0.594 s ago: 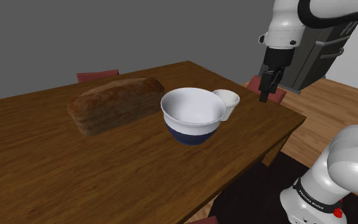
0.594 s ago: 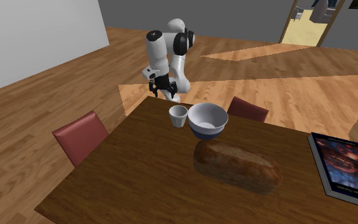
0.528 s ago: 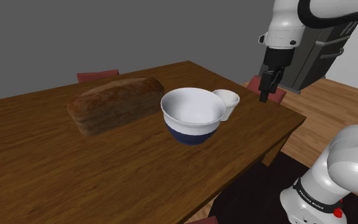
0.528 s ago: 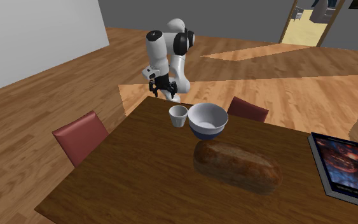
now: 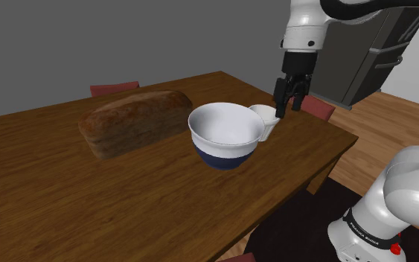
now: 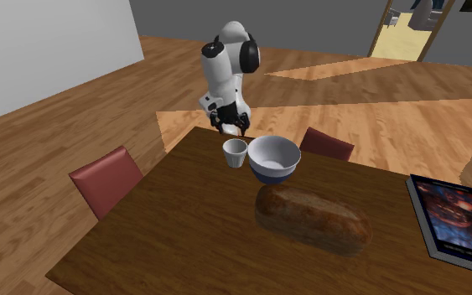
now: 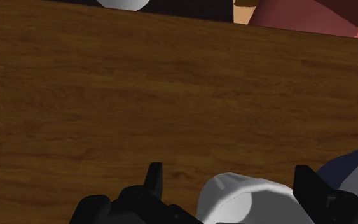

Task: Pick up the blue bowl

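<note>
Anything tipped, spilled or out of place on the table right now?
Nothing tipped or spilled: the blue-based bowl, small cup and bread loaf sit level. One oddity: the open gripper hangs over the small cup, not the blue-based bowl.

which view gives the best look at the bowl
The shoulder view: the bowl sits close and whole, white inside with a dark blue base, beside a small white cup. The second exterior view shows the bowl whole but farther off. The wrist view catches an edge of the bowl past the cup.
</note>
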Action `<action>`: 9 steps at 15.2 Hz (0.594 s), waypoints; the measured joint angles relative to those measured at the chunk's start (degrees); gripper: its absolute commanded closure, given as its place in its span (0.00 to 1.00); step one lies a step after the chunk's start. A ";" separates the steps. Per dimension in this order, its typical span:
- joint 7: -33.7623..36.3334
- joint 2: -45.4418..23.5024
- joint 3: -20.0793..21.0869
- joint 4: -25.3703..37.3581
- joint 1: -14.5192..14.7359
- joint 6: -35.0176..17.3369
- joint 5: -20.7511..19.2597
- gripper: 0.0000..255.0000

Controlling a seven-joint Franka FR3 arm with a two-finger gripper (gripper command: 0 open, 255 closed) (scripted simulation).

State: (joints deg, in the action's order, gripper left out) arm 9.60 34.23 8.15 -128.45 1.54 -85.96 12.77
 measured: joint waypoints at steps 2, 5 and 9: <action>2.77 -3.12 1.12 2.65 0.11 -0.67 2.00 0.00; 7.57 -8.09 3.27 7.14 0.50 -1.94 5.01 0.00; 12.15 -13.80 4.93 12.79 0.72 -2.76 7.38 0.00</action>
State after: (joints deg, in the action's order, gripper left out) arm 21.75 20.42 13.08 -115.66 2.26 -88.72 20.15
